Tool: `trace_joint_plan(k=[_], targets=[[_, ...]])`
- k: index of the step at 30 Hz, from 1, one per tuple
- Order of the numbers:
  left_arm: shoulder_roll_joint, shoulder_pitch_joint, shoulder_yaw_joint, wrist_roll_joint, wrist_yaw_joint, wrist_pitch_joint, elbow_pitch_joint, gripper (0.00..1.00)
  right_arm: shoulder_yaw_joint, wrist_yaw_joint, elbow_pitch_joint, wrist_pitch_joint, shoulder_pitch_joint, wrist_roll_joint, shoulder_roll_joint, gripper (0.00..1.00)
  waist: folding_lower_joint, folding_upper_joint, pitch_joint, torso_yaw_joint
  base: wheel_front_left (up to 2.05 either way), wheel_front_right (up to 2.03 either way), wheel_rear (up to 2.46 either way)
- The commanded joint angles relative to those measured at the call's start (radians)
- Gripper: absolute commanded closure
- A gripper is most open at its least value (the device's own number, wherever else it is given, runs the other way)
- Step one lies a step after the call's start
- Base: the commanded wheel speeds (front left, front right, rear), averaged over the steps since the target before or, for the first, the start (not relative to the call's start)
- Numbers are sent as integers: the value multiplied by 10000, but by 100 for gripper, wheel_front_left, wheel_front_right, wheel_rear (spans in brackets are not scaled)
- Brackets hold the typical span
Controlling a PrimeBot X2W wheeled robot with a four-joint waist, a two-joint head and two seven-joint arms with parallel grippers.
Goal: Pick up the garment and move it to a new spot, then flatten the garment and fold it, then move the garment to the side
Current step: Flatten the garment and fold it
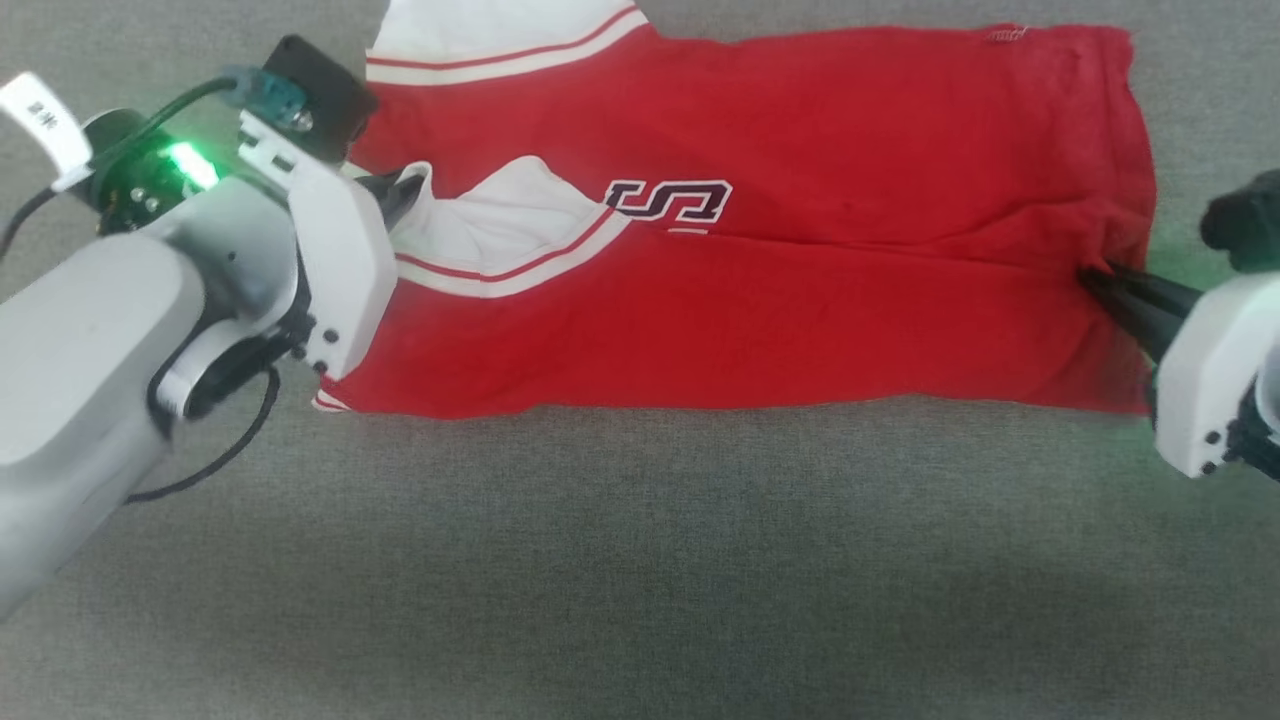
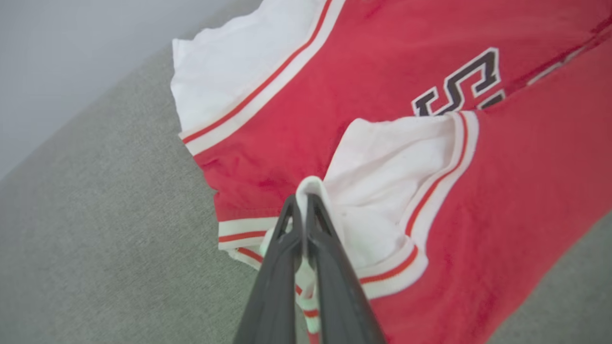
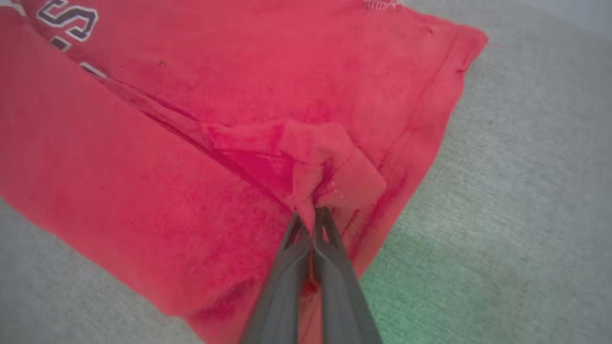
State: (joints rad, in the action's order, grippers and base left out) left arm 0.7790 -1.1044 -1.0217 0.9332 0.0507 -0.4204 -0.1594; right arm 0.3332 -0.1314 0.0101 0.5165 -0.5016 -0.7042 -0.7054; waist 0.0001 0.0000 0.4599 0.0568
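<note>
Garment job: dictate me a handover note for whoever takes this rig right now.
Left tool: shut on the garment, at the white sleeve edge.
Right tool: shut on its red hem.
The garment lies on the grey surface, near edge folded up over part of the lettering.
Done: apparently flattened, first lengthwise fold.
To do: release, finish folding, move it aside.

A grey woven cloth (image 1: 640, 560) spreads flat. Past the cloth's far edge rises a plain pale wall (image 2: 71, 57). A faint green glow (image 3: 430, 286) tints the cloth.
</note>
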Motion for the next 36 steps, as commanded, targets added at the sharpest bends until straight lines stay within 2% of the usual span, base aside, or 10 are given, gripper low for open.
trace_joint_plan(k=[1, 15, 16, 18, 19, 20, 21, 22, 23, 36], targets=[[-109, -160, -29, -5, -118, 39, -249, 100, 116, 15, 121, 25, -158, 28, 46, 100, -1, 0, 102, 23, 0, 0, 0], [-1801, -179, -354, 1044, -1218, -679, -4081, 100, 1655, 17, 1925, 624, -1326, -283, 372, 100, -1, 0, 263, 52, 0, 0, 0], [-1835, -206, -342, 1104, -1233, -768, -4215, 80, 1728, 17, 1969, 697, -1380, -315, 377, 95, -1, 0, 238, 55, 0, 0, 0], [-1884, -310, -235, 1269, -1203, -872, -4389, 51, 1794, 17, 2011, 769, -1494, -335, 385, 71, -1, 0, 173, 60, 0, 0, 0], [-1890, -380, -184, 1317, -1138, -900, -4434, 16, 1822, 17, 2027, 801, -1552, -343, 368, 56, -1, 0, 131, 68, 0, 0, 0], [-1890, -427, -141, 1396, -1088, -989, -4459, 0, 1827, 17, 2027, 819, -1588, -359, 349, 51, -1, 0, 82, 79, 0, 0, 0], [-1886, -459, -126, 1447, -1083, -1062, -4426, 0, 1800, 17, 2010, 804, -1614, -395, 340, 40, -1, 0, 28, 94, 0, 0, 0], [-1863, -485, -96, 1508, -1050, -1140, -4364, 0, 1762, 17, 1987, 798, -1617, -427, 326, 15, -1, 0, -24, 108, 0, 0, 0], [-1831, -501, -79, 1562, -995, -1217, -4281, 0, 1747, 17, 1902, 784, -1626, -398, 279, 0, -1, 0, -76, 125, 0, 0, 0], [-596, 182, 66, 1998, 644, -2489, -1815, 0, -216, 15, 895, -561, -1040, 368, 687, 0, -1, 0, -621, 125, 0, 0, 0]])
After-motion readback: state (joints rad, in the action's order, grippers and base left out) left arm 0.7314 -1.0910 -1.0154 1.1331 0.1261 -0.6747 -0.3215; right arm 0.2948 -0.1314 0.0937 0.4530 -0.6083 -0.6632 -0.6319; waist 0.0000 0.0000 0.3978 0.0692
